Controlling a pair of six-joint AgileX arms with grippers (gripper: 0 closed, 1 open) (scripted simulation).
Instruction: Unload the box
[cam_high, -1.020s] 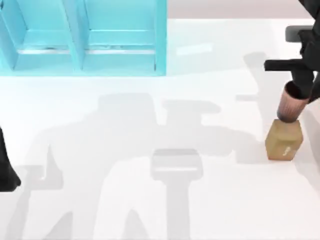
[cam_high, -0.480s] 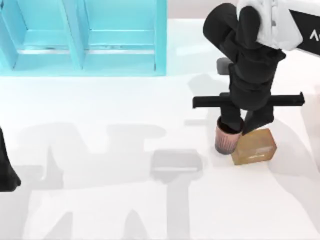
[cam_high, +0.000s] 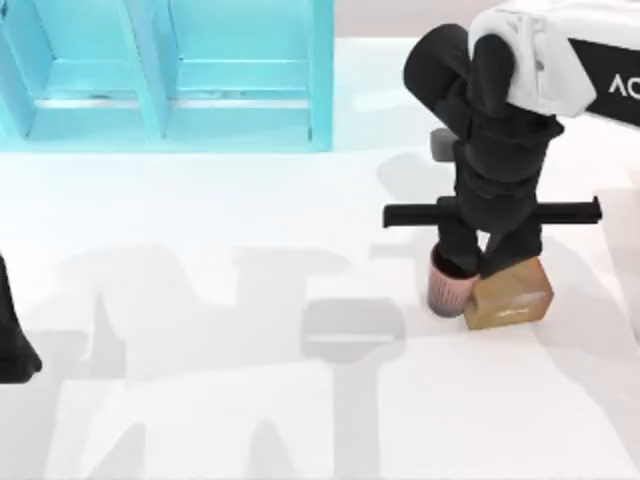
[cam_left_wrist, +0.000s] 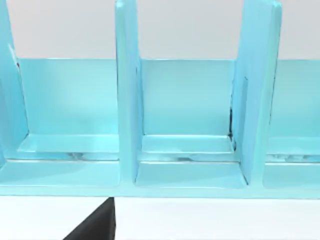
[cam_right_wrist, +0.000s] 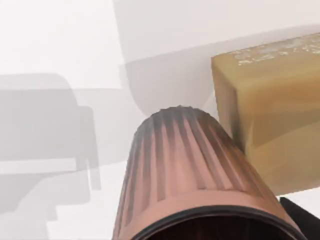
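Note:
The box (cam_high: 170, 75) is a light blue open container with upright dividers at the table's back left, and its compartments (cam_left_wrist: 185, 125) look bare in the left wrist view. My right gripper (cam_high: 478, 262) hangs over the right half of the table, shut on a ribbed pinkish-brown cup (cam_high: 448, 290). The cup (cam_right_wrist: 185, 170) stands upright, close against a tan block (cam_high: 508, 294) on its right. That block (cam_right_wrist: 270, 120) lies on the table. My left gripper (cam_high: 12, 340) is parked at the left edge.
The white table (cam_high: 250, 400) stretches open across the middle and front, crossed by arm shadows. The right arm's dark crossbar (cam_high: 492, 212) sticks out above the cup and block.
My right arm has swung in from the right edge toward the middle, carrying the cup. The tan block now lies farther left and turned. In the last half second little has moved.

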